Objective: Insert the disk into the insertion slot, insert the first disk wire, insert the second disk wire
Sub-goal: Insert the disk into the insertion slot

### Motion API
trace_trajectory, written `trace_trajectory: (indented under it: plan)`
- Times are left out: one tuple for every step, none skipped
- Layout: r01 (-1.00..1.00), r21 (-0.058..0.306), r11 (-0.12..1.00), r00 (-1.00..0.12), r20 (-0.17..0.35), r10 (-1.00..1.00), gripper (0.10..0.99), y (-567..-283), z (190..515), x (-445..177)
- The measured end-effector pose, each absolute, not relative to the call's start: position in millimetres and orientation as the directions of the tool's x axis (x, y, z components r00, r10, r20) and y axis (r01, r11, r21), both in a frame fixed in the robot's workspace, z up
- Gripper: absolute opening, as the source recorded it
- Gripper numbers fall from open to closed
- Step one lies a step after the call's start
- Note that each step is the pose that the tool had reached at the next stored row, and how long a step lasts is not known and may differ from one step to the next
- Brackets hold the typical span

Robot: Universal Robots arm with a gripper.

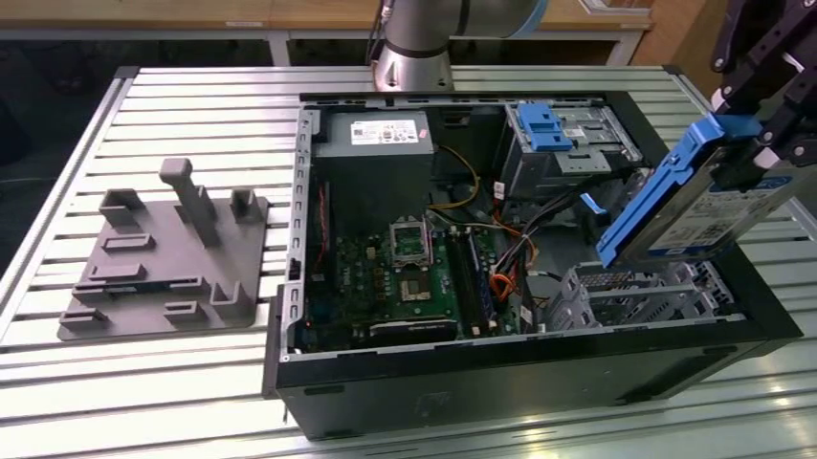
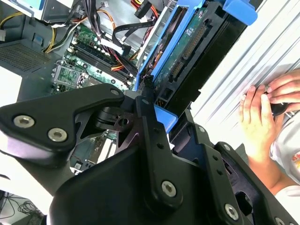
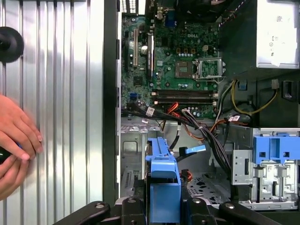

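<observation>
Disk [image 1: 687, 212] in gripper [image 1: 761, 159]; above insertion slot [image 1: 638, 292]

The black pincer [image 2: 161, 110] grips the disk [image 2: 187, 51] in its blue carrier [image 2: 239, 10], circuit side showing. Beyond lies a green motherboard [image 2: 89, 56]. A person's hands [image 2: 262, 110] hover over the ribbed table [image 2: 267, 42].

Slatted table [image 1: 191, 105] bears a computer case [image 1: 511, 387] and grey fixture [image 1: 166, 263].

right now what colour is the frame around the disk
Bright blue; the carrier around the disk shows best in the exterior view.
</observation>
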State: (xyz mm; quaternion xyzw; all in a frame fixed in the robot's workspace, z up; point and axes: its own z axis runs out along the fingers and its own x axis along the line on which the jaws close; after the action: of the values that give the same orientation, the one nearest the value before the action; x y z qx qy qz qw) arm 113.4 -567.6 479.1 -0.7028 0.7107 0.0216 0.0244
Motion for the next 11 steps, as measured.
trace_trajectory:
  plan:
    - [-1.0, -0.002, 0.013, -0.012, -0.065, -0.998, 0.365, -567.5, 479.0, 113.3]
    - [-1.0, -0.001, 0.014, -0.014, -0.065, -0.998, 0.365, -567.5, 478.9, 113.4]
    - [-1.0, 0.002, 0.016, -0.016, -0.066, -0.998, 0.365, -567.5, 478.8, 113.4]
    - [-1.0, 0.004, 0.017, -0.017, -0.066, -0.998, 0.365, -567.5, 478.6, 113.4]
    - [-1.0, 0.006, 0.018, -0.019, -0.067, -0.998, 0.365, -567.5, 478.3, 113.4]
    - [-1.0, 0.006, 0.019, -0.019, -0.067, -0.998, 0.365, -567.5, 478.1, 113.4]
    - [-1.0, 0.006, 0.019, -0.019, -0.068, -0.998, 0.365, -567.5, 477.9, 113.4]
    - [-1.0, 0.006, 0.019, -0.019, -0.068, -0.998, 0.365, -567.5, 477.6, 113.4]
    - [-1.0, 0.006, 0.019, -0.02, -0.068, -0.998, 0.365, -567.5, 477.3, 113.4]
    - [-1.0, 0.006, 0.019, -0.02, -0.068, -0.998, 0.365, -567.5, 477.0, 113.4]
    - [-1.0, 0.006, 0.019, -0.02, -0.068, -0.998, 0.365, -567.5, 476.6, 113.4]
